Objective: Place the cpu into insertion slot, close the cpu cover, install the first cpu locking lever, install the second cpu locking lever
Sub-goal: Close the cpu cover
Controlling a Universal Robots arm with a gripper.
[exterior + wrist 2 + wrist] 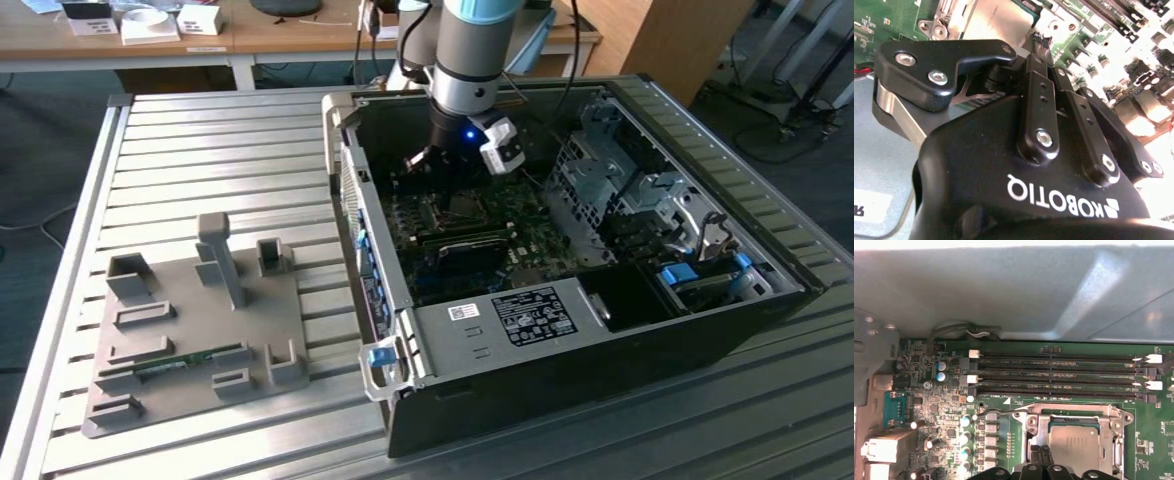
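**A:** One chip to find first: where is the small, flat, square cpu [1074, 442] with the pale silvery-grey top?

**B:** Seated in the socket, near the middle of the green motherboard [1149, 430].

**A:** And the square silvery metal cpu cover [1116, 440] with the open centre?

**B:** Lying flat around the chip, framing it on every side. A thin wire locking lever [1004, 413] runs by the cover's edge that faces the four long black memory slots [1064, 375]. Whether it is hooked down I cannot tell.

**A:** The tool?

**B:** The black two-fingered gripper [424, 163] hangs inside the case over the socket. In the first wrist view its fingertips [1033, 457] are drawn together with nothing between them. They are at the cover's corner nearest the column of small silver capacitors [965, 437]. Whether they touch the metal or sit just above it, I cannot say.

**A:** Around that?

**B:** The motherboard lies on the floor of a black open-sided computer case [561, 390]. The case rests along the edge of the ribbed aluminium table [214, 150] on the exterior view's right. At the case's near end sits a silver-grey box with a white label [534, 312], and a blue plastic latch [379, 355] is at that corner. Towards the table's opposite edge, well apart from the case, stands a grey moulded fixture plate [174, 310] carrying a green memory stick [174, 364].
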